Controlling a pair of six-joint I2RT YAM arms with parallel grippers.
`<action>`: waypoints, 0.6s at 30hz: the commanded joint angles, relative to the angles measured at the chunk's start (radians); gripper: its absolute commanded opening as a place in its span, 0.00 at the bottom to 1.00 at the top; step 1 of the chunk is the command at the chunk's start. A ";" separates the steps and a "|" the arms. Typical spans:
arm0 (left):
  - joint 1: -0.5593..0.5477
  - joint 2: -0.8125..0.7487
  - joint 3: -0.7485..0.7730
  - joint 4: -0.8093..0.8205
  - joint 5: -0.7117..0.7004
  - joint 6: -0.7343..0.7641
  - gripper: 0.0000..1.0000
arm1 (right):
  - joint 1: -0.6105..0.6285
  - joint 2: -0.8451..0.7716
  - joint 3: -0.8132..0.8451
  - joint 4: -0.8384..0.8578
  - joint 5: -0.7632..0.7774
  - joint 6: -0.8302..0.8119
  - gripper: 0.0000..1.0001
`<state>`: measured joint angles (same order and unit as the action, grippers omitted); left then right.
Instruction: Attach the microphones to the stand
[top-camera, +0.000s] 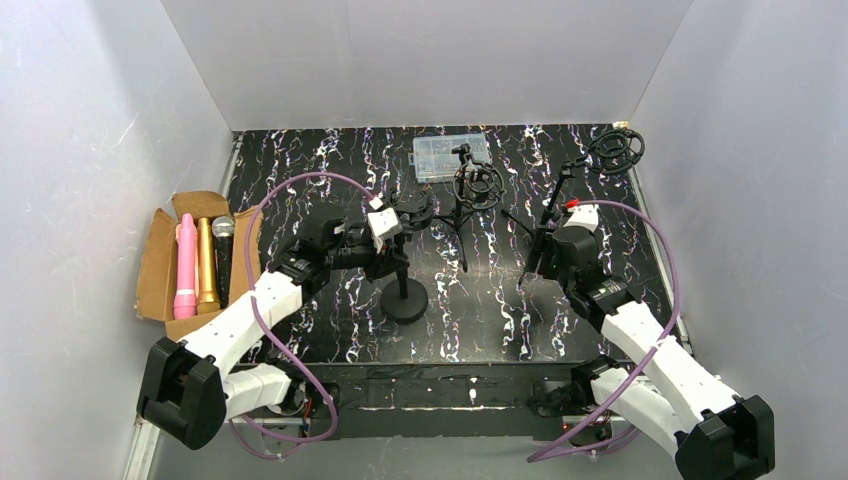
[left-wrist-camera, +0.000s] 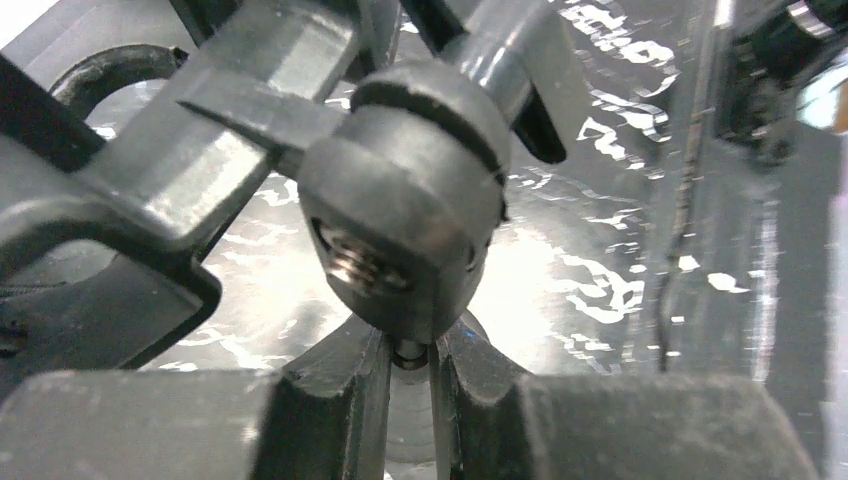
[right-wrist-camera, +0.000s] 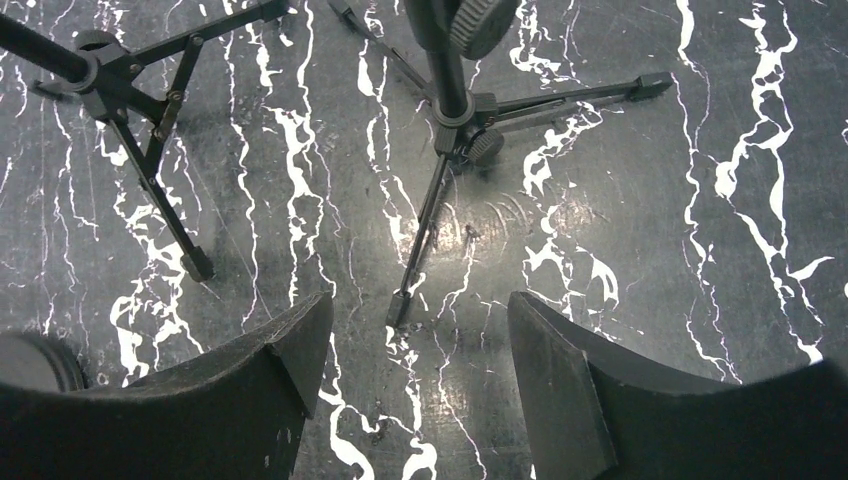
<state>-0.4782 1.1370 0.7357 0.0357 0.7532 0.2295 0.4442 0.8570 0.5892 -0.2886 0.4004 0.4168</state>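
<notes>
Three microphones lie in a cardboard box (top-camera: 153, 262) at the left: pink (top-camera: 186, 265), gold (top-camera: 206, 265) and black (top-camera: 223, 258). A black stand with a round base (top-camera: 405, 300) is in the middle. My left gripper (top-camera: 402, 240) is shut on its thin post, just under the clip joint (left-wrist-camera: 400, 200); the fingers (left-wrist-camera: 340, 410) pinch the post in the left wrist view. My right gripper (top-camera: 537, 268) is open and empty, hovering over the table beside a tripod stand (right-wrist-camera: 450, 110). No microphone is in either gripper.
Two tripod stands with ring shock mounts are at the back: one in the middle (top-camera: 475, 185), one at the right (top-camera: 612, 150). A clear plastic case (top-camera: 452, 157) lies behind them. White walls enclose the black marbled table (top-camera: 330, 170). A second tripod's legs (right-wrist-camera: 130, 110) show left of my right gripper.
</notes>
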 joint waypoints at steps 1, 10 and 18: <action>0.034 -0.023 0.060 0.013 -0.143 0.235 0.00 | 0.026 -0.013 0.047 0.033 0.004 -0.016 0.73; 0.248 0.208 0.280 0.085 -0.098 0.352 0.00 | 0.085 0.009 0.045 0.070 0.028 -0.021 0.75; 0.351 0.541 0.631 0.092 -0.139 0.273 0.00 | 0.130 0.016 0.018 0.122 0.016 -0.032 0.79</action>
<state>-0.1631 1.6047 1.2114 0.0593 0.6155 0.5331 0.5537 0.8726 0.5930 -0.2466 0.4156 0.4099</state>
